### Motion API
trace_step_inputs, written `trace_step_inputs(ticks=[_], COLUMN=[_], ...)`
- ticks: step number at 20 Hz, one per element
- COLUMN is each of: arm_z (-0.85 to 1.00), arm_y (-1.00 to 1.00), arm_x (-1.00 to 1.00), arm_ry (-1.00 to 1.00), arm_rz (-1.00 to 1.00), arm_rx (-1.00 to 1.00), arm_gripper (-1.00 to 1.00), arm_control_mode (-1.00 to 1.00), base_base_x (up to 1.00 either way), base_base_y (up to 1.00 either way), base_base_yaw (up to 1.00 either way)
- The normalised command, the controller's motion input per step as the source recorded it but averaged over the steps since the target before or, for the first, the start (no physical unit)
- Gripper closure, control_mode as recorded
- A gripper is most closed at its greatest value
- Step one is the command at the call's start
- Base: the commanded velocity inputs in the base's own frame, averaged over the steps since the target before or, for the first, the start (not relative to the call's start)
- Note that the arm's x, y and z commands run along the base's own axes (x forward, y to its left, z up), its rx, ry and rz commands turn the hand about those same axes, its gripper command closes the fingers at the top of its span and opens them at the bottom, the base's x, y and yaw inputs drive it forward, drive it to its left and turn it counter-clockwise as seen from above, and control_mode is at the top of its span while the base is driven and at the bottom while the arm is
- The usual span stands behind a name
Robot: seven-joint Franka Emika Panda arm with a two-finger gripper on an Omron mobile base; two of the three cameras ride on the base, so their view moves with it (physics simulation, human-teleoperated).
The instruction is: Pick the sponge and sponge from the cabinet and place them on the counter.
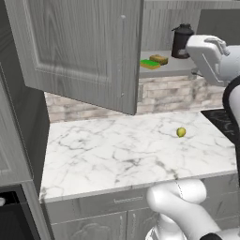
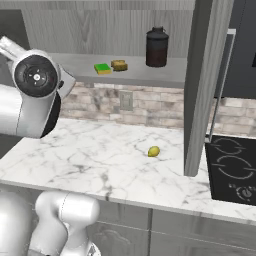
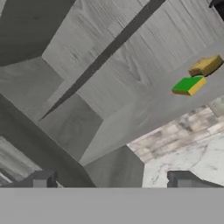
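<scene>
On the pale shelf of the cabinet point(image 1: 84, 51), the left base view shows two sponges side by side: one green sponge point(image 1: 150, 64), one yellow-brown sponge point(image 1: 159, 59), and one dark canister point(image 1: 182, 41) just beyond. One yellow-green lemon point(image 1: 181, 132) lies on the counter point(image 1: 117, 154).

From the right base view: the same two sponges, touching or nearly so, one canister, one lemon.

Hand view: the gripper point(image 3: 114, 180) is spread wide, grasping nothing, with both sponges well apart from it.

Green sponge point(image 1: 150, 64), yellow-brown sponge point(image 1: 159, 59), grey-veined white marble counter point(image 1: 117, 154).
</scene>
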Motion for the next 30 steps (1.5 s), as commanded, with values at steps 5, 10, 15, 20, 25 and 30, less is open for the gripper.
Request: trace_step_inputs(ticks=[5,10,15,20,25,30], arm_z=[-0.14,-0.2,-0.2,-0.2,-0.08,0.0], arm_y=[-0.02,0.16,0.36,0.32,0.43,0.57], arm_x=[0.87,0.69,0.15,-0.03,0.2,0.42], arm_ry=[0.26,0.16,0.16,0.15,0.16,0.21], arm_rz=[0.07,0.04,0.13,0.23,0.19,0.12], arm_rx=[0.17,0.12,0.15,0.17,0.15,0.1], arm_gripper=[-1.0,-1.0,-1.0,-1.0,-1.0,-1.0], arm_control_mode=[-1.0,-1.0,-1.0,-1.0,-1.0,-1.0], base_base_x=[0.0,0.0,0.0,0.0,0.0,0.0], base_base_y=[0.0,0.0,0.0,0.0,0.0,0.0], base_base_yaw=[0.0,0.0,0.0,0.0,0.0,0.0])
